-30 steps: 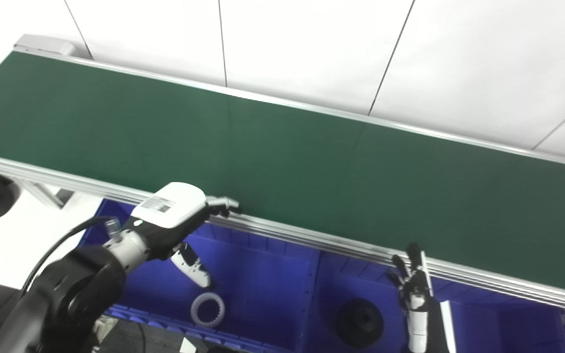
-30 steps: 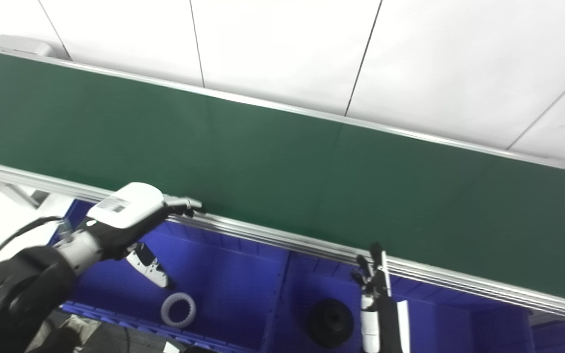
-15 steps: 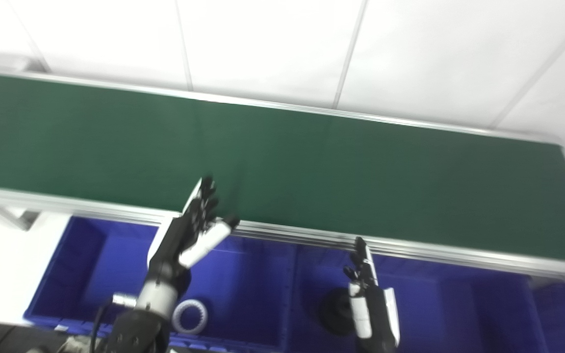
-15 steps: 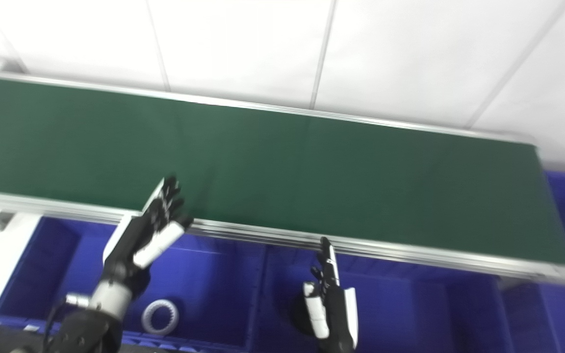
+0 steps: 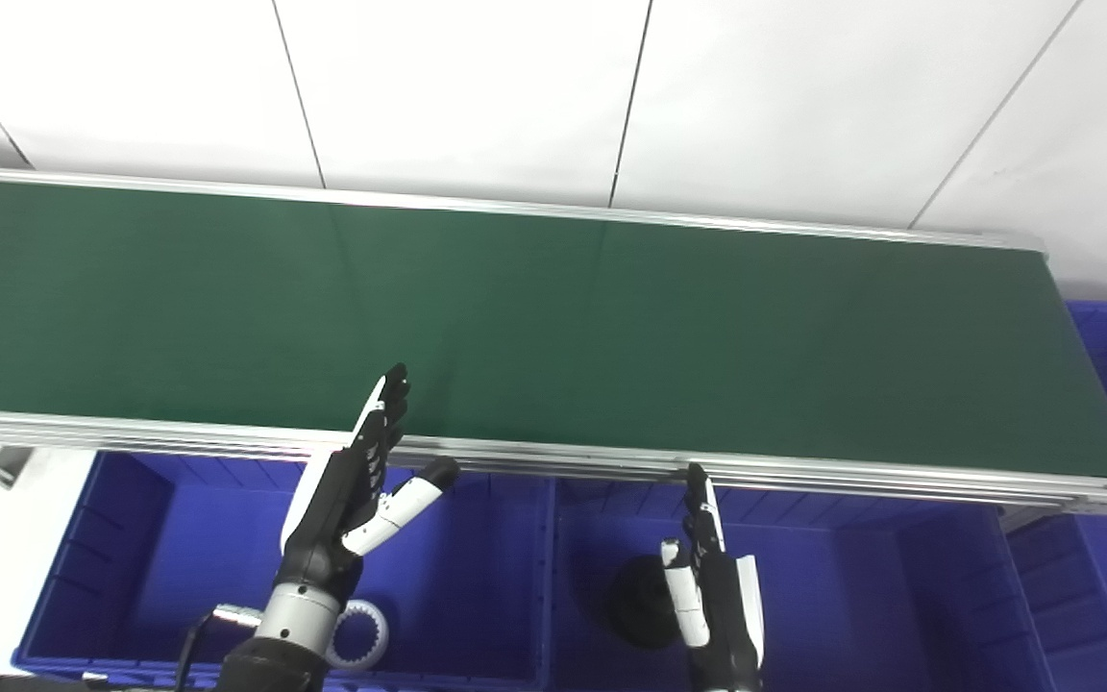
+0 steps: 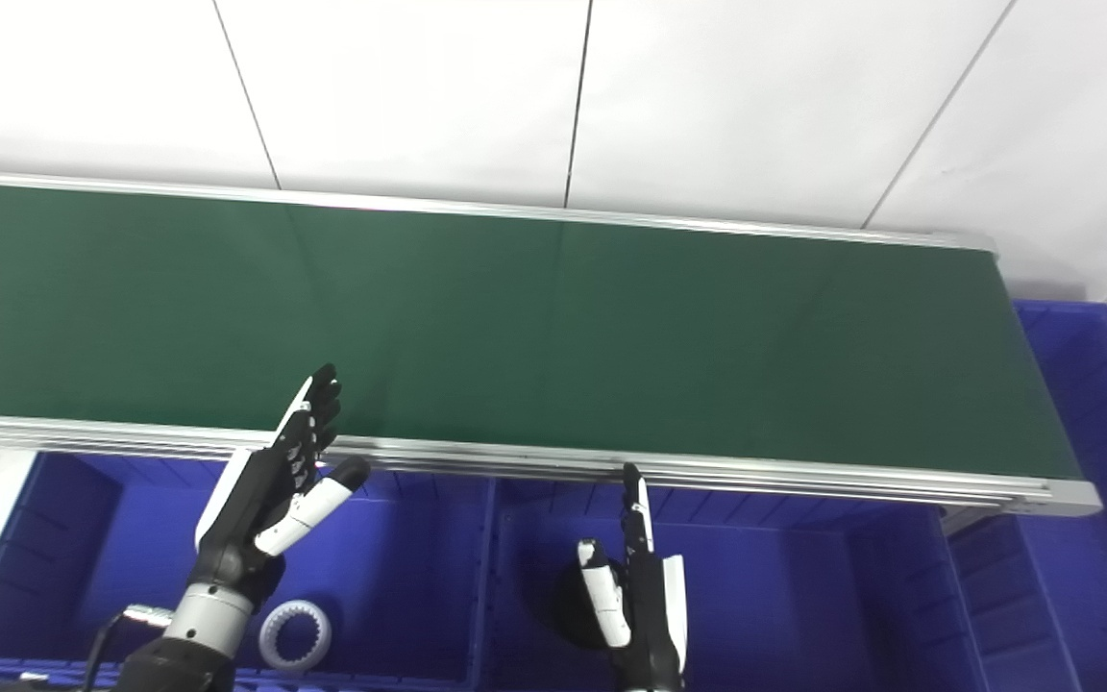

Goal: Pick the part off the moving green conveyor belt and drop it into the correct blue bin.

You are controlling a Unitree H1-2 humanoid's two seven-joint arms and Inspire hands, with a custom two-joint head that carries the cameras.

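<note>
Readable text: none.
Green conveyor belt (image 5: 611,327): plain, unmarked.
Blue bins (image 5: 477,586) below belt: no labels legible.
Hands: no legible marks.

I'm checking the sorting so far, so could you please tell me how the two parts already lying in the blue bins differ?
The white toothed ring is pale and open in the middle; the black round part is dark and looks solid. The ring lies in the left blue bin beside the left hand; the black part lies in the middle bin, partly hidden by the right hand. Both are round and rest on bin floors.
</note>
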